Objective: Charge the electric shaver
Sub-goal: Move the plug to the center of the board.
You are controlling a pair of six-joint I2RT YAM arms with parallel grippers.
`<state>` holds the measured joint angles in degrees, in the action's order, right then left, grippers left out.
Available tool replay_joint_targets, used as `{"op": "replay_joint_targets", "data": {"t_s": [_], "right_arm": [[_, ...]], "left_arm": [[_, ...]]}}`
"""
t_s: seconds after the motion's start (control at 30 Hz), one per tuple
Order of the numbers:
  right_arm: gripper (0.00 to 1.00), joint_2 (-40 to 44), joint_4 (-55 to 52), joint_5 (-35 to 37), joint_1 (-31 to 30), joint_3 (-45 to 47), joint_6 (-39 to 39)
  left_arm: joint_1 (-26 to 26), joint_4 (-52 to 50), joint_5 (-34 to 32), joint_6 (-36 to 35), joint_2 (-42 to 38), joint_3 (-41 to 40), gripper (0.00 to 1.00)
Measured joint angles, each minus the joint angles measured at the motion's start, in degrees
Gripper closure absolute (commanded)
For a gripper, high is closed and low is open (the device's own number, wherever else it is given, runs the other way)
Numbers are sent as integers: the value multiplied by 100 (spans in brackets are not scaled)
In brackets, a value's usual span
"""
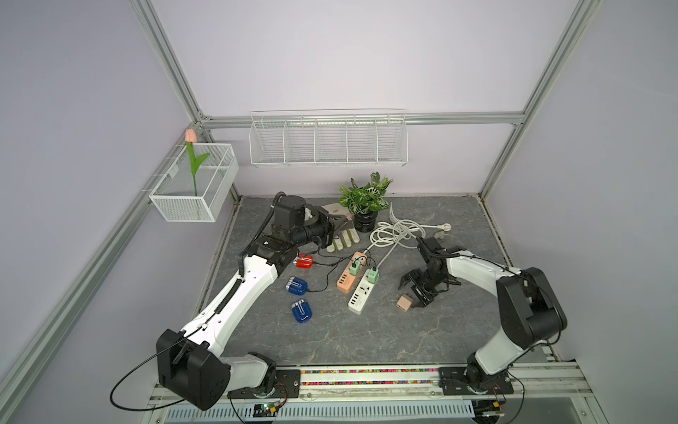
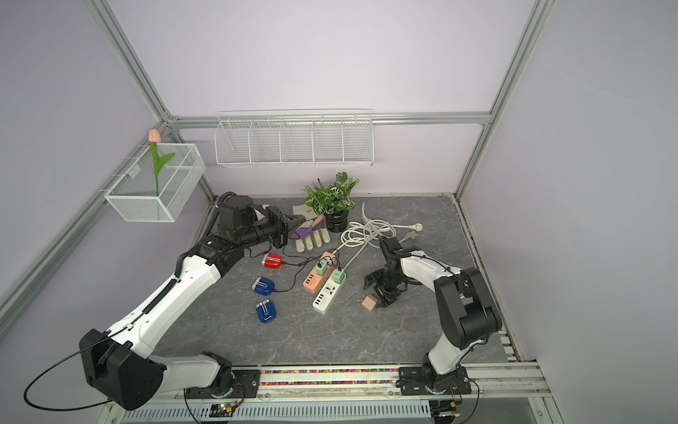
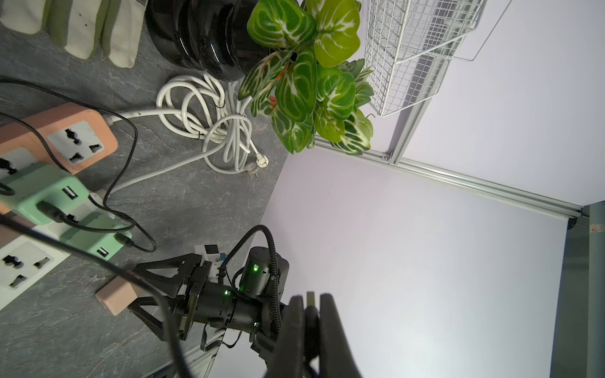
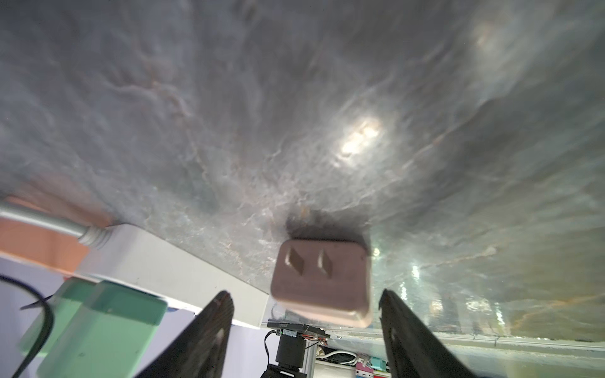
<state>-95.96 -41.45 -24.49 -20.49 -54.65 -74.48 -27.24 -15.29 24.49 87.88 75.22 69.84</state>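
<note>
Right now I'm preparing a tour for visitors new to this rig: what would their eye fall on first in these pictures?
Likely the bright cluster in the middle: a red shaver, a corded blue shaver and a loose blue shaver, beside an orange power strip and a white power strip. Then the right gripper, jaws open either side of a pink adapter on the table, and the leafy potted plant at the back.

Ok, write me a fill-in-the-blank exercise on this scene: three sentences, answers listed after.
1. The pink adapter lies between the jaws of the right gripper, which stand ___.
2. The USB adapter plugged into the orange power strip is ___.
3. The red shaver lies near ___ blue shavers.

Missing words: open; green; two.
</note>
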Motion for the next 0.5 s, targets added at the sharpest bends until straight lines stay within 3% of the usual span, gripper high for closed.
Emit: {"op": "replay_joint_targets", "data": {"t_s": [0.5], "right_arm": [[40,-446,-245,2,-138,-166,122]], "left_arm": [[63,39,0,2,15,0,100]]}}
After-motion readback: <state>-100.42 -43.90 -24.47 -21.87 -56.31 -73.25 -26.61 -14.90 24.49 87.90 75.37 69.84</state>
